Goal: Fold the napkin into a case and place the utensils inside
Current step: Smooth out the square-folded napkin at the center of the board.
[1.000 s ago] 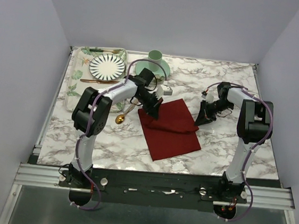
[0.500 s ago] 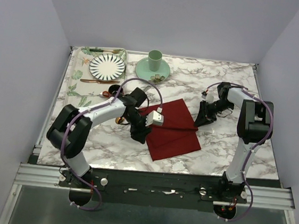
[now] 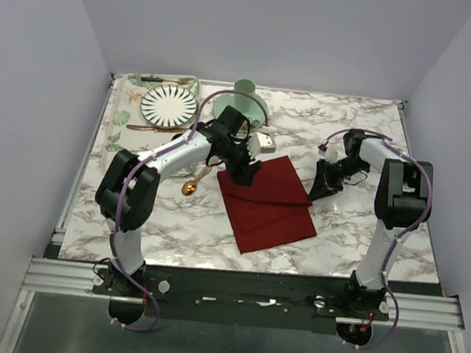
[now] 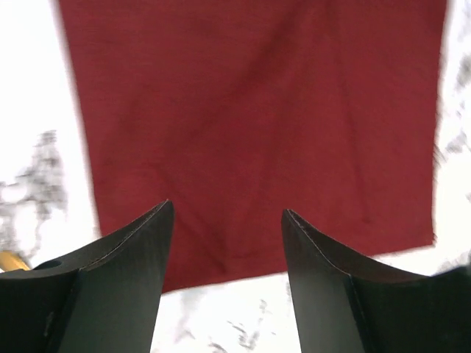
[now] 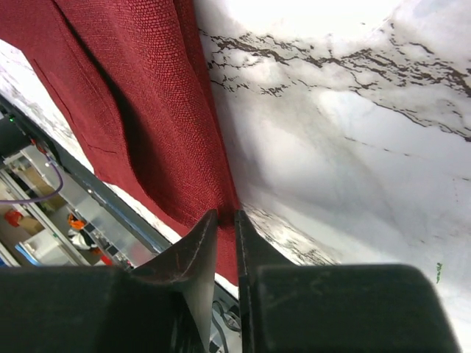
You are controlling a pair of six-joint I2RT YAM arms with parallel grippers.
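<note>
Now | left gripper [image 4: 227, 208] spread, over napkin [image 3: 270, 204] far-left corner | right gripper [image 5: 226, 215] nearly together, pinching napkin's right edge

red napkin [image 3: 270, 205] on marble table [image 3: 374, 140], striped plate [image 3: 169, 105]

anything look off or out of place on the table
The napkin lies at a slant to the table edge, a flap folded over its far half, so it is not yet a neat case. A gold spoon lies loose on the marble left of it, off the tray.
</note>
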